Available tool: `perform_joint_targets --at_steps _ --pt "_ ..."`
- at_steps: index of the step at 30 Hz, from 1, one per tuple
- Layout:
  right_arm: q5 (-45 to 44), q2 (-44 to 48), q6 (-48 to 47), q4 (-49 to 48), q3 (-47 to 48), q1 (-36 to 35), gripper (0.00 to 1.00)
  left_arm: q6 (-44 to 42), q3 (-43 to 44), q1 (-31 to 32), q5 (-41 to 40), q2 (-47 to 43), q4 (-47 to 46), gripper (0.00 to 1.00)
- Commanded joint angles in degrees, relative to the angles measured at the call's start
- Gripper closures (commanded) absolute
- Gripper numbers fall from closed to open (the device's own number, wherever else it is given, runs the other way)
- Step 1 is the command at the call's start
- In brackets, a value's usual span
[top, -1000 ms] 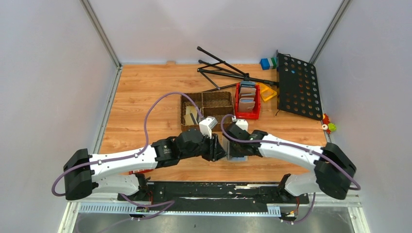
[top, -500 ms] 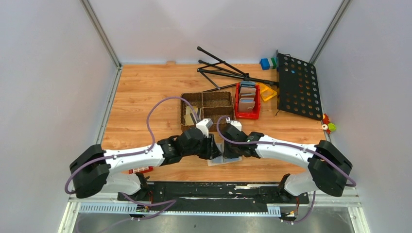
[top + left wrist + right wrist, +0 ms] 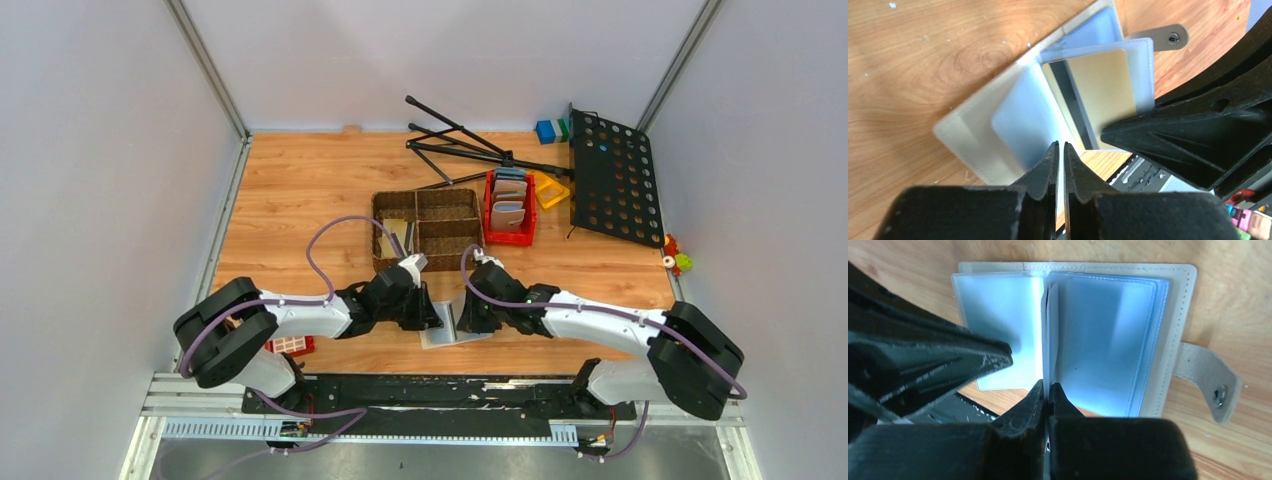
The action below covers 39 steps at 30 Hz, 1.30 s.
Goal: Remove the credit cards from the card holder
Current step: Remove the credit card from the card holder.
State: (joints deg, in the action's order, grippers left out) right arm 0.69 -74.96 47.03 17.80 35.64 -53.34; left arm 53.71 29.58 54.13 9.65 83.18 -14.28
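Observation:
The beige card holder (image 3: 447,336) lies open on the table near the front edge, pale blue pockets up, its strap tab (image 3: 1208,377) to one side. My right gripper (image 3: 1046,386) is shut on a middle pocket leaf and holds it upright. In the left wrist view that raised leaf shows a tan-gold card (image 3: 1103,92) inside it, with a dark strip beside it. My left gripper (image 3: 1059,146) is shut on the thin pale edge of the neighbouring leaf (image 3: 1028,120); whether a card is in that pinch I cannot tell. The two grippers (image 3: 437,318) (image 3: 468,320) almost touch.
A brown woven basket (image 3: 428,222) stands just behind the arms, with a red bin of wallets (image 3: 510,208) to its right. A folded black stand (image 3: 470,150), a perforated black plate (image 3: 615,178) and coloured blocks (image 3: 551,130) lie at the back right.
The left gripper has come down, and both have moved toward the near edge. The card holder has gone from raised between them to lying open on the table. The left jaws have closed.

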Motion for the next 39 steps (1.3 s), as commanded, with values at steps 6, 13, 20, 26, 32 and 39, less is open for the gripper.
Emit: perform_joint_targets --at_steps 6,13,20,26,32,39 --pt "12.8 14.9 -0.2 -11.9 -10.9 5.6 1.00 3.4 -6.6 -3.3 7.5 -4.0 -16.2 0.88" --pt "20.3 24.8 1.3 -17.1 -14.6 8.2 1.00 7.7 -9.1 -3.3 12.8 -5.1 -25.0 0.79" --pt "22.1 28.6 2.2 -18.6 -14.4 8.3 1.00 10.8 -10.1 -3.3 14.6 -6.8 -29.8 0.75" --pt "26.0 30.8 5.2 -25.8 -16.8 9.1 1.00 14.9 -13.6 -3.5 14.3 -9.8 -36.2 0.69" --pt "29.1 31.4 7.7 -31.6 -18.3 9.4 1.00 19.8 -15.9 -3.5 16.2 -9.9 -46.0 0.84" --pt "31.8 30.0 9.4 -36.0 -19.6 9.4 1.00 27.5 -18.1 -3.6 18.7 -3.6 -70.5 0.97"
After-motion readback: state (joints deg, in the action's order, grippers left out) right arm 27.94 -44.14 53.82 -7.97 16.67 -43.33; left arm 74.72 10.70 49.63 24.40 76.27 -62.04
